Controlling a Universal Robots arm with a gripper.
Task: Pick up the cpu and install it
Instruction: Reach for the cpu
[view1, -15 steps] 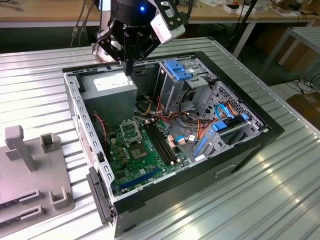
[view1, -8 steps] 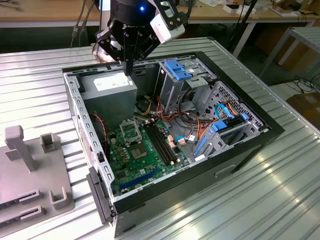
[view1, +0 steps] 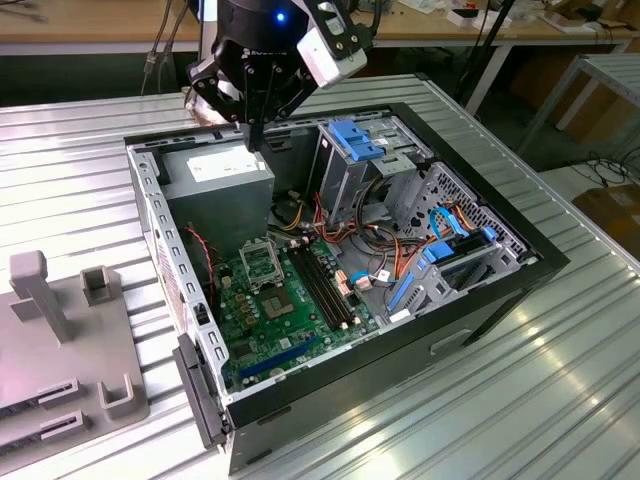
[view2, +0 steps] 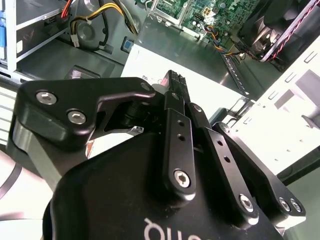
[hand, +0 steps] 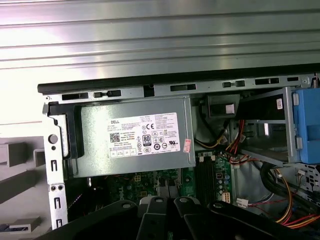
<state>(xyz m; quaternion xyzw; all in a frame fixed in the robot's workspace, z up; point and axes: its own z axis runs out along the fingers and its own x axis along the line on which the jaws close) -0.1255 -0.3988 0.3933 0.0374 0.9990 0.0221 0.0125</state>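
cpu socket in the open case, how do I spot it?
In the open black computer case, find the green motherboard. The square metal socket frame lies at the board's end nearest the grey power supply box; the shiny-centred square beside it is the socket itself.

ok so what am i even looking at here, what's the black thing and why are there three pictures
The black thing is the claw of a robot arm. The exterior view comes from a camera standing off the arm. It shows the claw hanging over an open computer case that lies on a ribbed metal table. Inside the case are a grey power supply, right under the claw, and the green motherboard. A grey plastic fixture sits at the exterior view's left. The two wrist views come from cameras riding on the arm, looking past the claw at the power supply. The claw looks shut, and it pinches nothing.
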